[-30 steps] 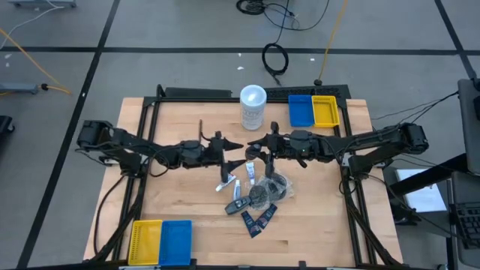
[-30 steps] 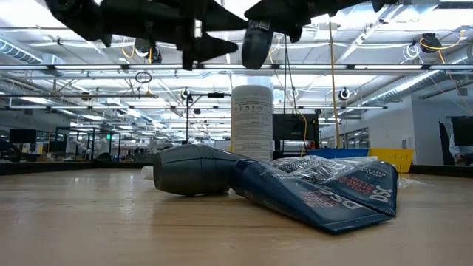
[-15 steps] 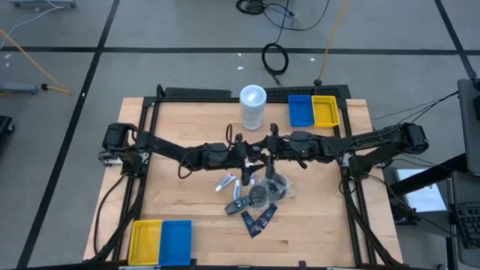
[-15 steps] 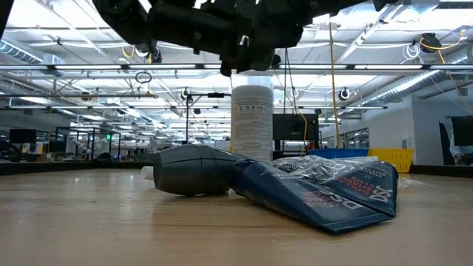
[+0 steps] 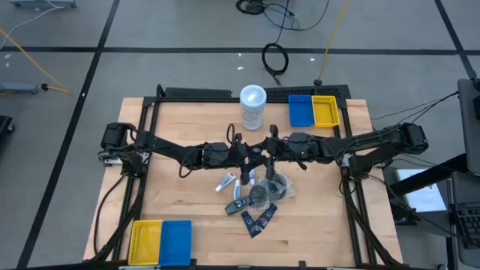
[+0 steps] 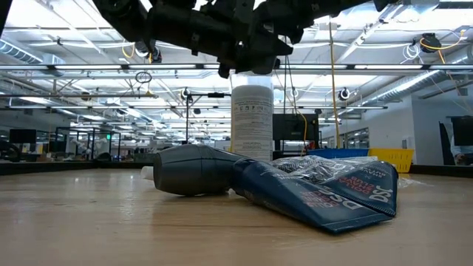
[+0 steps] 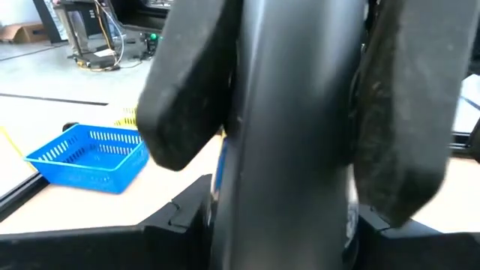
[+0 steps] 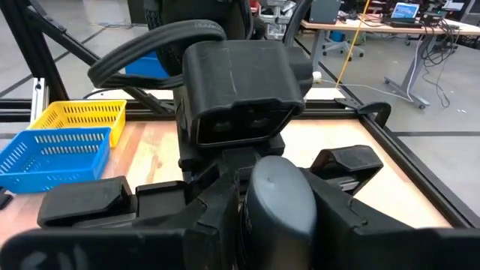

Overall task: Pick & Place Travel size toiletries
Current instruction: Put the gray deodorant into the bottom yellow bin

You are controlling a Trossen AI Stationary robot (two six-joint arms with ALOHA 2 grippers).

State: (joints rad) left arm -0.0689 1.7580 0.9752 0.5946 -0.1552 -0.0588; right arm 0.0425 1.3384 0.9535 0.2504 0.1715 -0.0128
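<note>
The wooden table (image 5: 187, 202) is pale and smooth, edged by a black frame. Both dark arms reach to its middle and meet tip to tip in the air, well above the wood. That leaves the right part of the near edge free.

A tall white canister (image 5: 253, 107) stands upright near the far edge, just beyond the meeting point. Mesh plastic bins sit at two corners: a blue bin (image 5: 301, 111) and a yellow bin (image 5: 325, 110) side by side at the far right, and another such pair (image 5: 160, 241) at the near left.

The right gripper (image 5: 264, 154) is closed partway on a dark grey, smooth, round-bodied bottle (image 7: 292, 135), with one finger (image 8: 82, 199) on each side of it. The left gripper (image 5: 250, 155) faces it. Its matte black fingers (image 7: 187, 97) lie against both sides of the same bottle with no gap showing, so both grippers hold it at once.

Just near of the grippers the other toiletries lie in a loose cluster on the wood:
- two crinkly clear-wrapped bundles (image 5: 268, 190)
- a second bottle (image 6: 194, 170) on its side
- small white tubes (image 5: 225, 181)
- flat glossy navy sachets (image 5: 259, 219), one leaning on the second bottle
</note>
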